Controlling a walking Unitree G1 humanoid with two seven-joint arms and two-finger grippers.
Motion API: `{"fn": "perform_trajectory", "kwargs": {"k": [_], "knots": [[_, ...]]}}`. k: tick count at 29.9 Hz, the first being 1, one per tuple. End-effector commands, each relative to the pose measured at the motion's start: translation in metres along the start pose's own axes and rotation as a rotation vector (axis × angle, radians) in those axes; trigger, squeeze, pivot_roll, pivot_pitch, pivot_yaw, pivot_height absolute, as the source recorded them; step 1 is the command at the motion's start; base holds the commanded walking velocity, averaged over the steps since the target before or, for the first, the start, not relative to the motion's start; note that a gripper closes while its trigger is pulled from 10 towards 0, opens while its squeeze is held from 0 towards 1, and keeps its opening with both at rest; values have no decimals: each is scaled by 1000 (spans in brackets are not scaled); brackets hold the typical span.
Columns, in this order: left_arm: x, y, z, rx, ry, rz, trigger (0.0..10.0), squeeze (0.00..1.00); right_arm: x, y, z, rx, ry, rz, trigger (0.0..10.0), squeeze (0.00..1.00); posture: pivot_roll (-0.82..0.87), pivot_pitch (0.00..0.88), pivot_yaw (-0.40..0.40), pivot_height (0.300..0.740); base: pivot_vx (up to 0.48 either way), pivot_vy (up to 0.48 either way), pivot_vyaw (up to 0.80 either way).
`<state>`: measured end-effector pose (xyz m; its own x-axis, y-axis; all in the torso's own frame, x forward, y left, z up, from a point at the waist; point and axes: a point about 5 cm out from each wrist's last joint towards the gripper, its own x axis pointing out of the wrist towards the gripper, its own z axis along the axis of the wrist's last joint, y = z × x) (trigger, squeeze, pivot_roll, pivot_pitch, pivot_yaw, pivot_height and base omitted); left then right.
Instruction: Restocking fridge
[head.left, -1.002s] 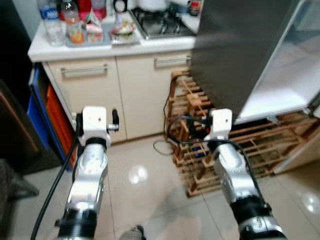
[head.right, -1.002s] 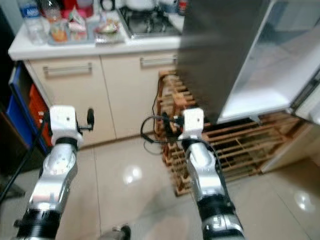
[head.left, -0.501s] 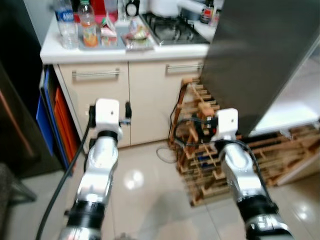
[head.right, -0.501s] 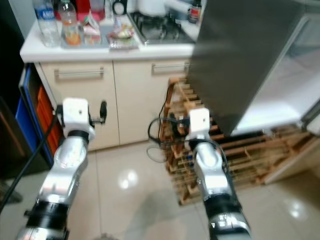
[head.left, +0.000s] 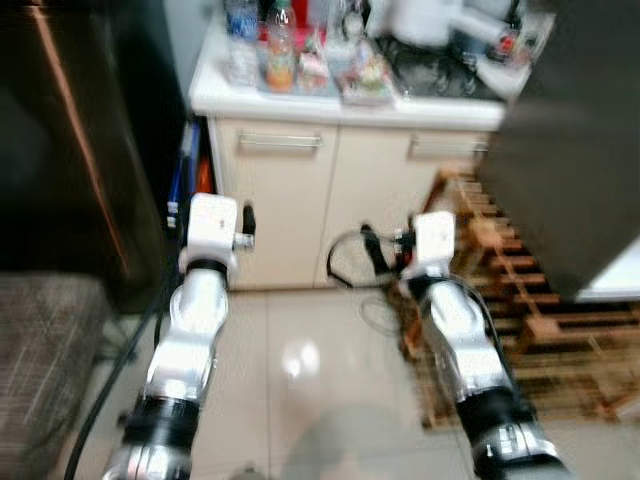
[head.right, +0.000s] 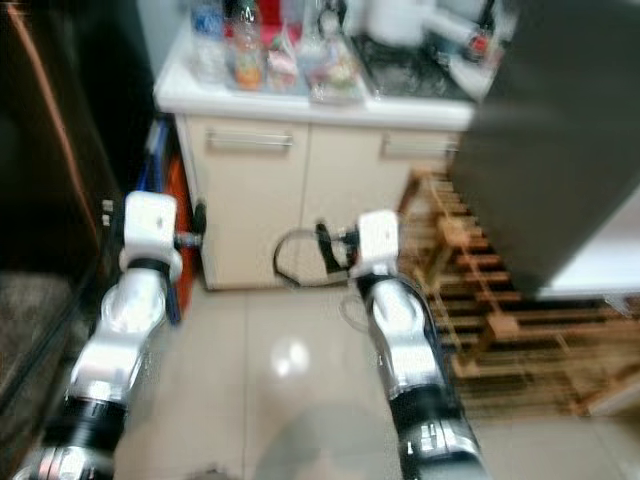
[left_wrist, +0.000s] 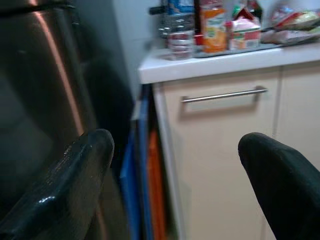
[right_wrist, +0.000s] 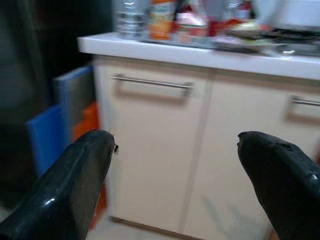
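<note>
On a white counter (head.left: 300, 98) stand a water bottle (head.left: 240, 45), an orange juice bottle (head.left: 279, 55), a small carton (head.left: 313, 70) and wrapped food (head.left: 365, 78). The grey fridge door (head.left: 580, 170) hangs open at the right, with a white shelf edge (head.left: 610, 285) below it. Both arms are held out low in front of the cabinets, well short of the counter. My left gripper (left_wrist: 175, 150) is open and empty, with the bottles (left_wrist: 214, 25) beyond its fingers. Likewise open and empty, my right gripper (right_wrist: 175, 150) faces the cabinet doors (right_wrist: 165, 150).
A dark steel appliance (head.left: 80, 150) fills the left. Blue and orange boards (head.left: 190, 170) lean between it and the cabinet. A wooden rack (head.left: 520, 330) with cables sits on the floor under the fridge door. Grey fabric (head.left: 40, 350) lies at lower left. A stove (head.left: 440, 70) sits on the counter.
The camera has swung left: the counter and fridge door have slid right in view, and the dark appliance has come in. Both arms keep the same pose, grippers still open.
</note>
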<state>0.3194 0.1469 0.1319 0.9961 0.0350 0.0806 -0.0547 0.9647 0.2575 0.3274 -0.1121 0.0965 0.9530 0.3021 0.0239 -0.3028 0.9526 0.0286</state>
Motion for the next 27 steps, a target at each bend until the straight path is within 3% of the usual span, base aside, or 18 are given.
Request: {"fn": "perform_trajectory", "kwargs": {"k": [1, 10, 15, 27], "knots": [[4, -14, 11, 21, -46, -50, 10000, 0, 3, -4, 0, 12, 7, -15, 10000, 51, 23, 0, -51, 740, 480, 0, 0], [23, -9, 24, -22, -76, -47, 10000, 0, 14, -7, 16, -15, -48, -58, 10000, 24, 2, 0, -29, 740, 480, 0, 0], [28, -6, 33, -15, -129, -64, 10000, 0, 16, -17, 29, -70, -106, -128, 10000, 20, 1, 0, -42, 740, 480, 0, 0], [25, -12, 32, -42, -138, -51, 10000, 0, 17, -22, 29, -72, -102, -138, 10000, 20, -3, 0, -59, 740, 480, 0, 0]]}}
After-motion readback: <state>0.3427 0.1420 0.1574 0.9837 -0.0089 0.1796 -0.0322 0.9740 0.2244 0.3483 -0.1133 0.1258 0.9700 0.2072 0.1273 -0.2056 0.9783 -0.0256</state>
